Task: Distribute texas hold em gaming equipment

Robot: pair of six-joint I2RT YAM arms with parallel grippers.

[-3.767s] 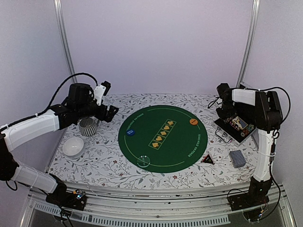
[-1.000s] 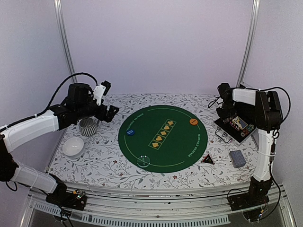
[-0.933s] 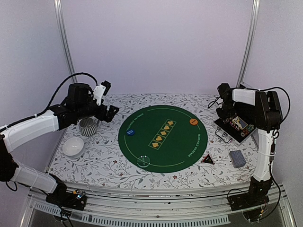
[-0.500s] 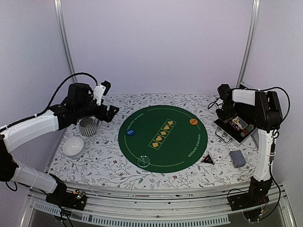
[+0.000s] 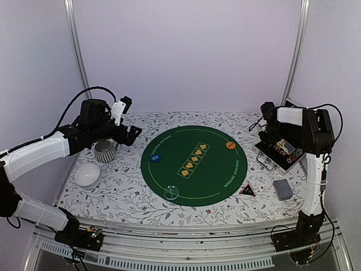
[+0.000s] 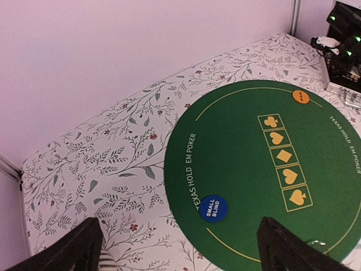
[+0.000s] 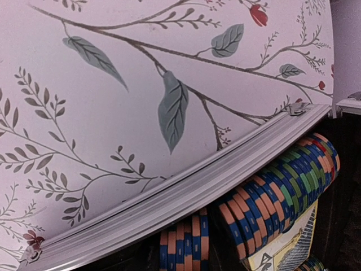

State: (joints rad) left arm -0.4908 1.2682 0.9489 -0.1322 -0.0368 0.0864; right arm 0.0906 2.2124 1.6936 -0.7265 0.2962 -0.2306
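Mat [image 5: 217, 180] sits centre of surface [image 5: 113, 195]; its five-slot suit row runs diagonally, near-left to far-right. No cards in the slots, and none dealt anywhere in view.

Chip case [image 5: 280, 151] lies open at far right, just off the mat. Chips [image 7: 265, 197] stand on edge in packed rows inside it, so probably none handed out.

Deck [image 5: 282, 189] lies flat at near right, grey-blue backs up, well apart from the mat. Long axis roughly near-far, slightly skewed.

Blue button [image 6: 213, 208] ("small blind") is on the mat's left rim and orange button [image 6: 300, 96] on its far-right rim. Both look placed.

Pale round item [image 5: 171, 192] at the mat's near edge; can't tell what it is.

My read: early stage. Buttons done, cards and chips left.

Left claw [image 6: 177, 226] is spread wide and empty, above far left of surface by the mug [image 5: 105, 151]. Right claw [image 5: 265, 134] is over the case. Its fingers don't show in its own view, so can't tell its state.
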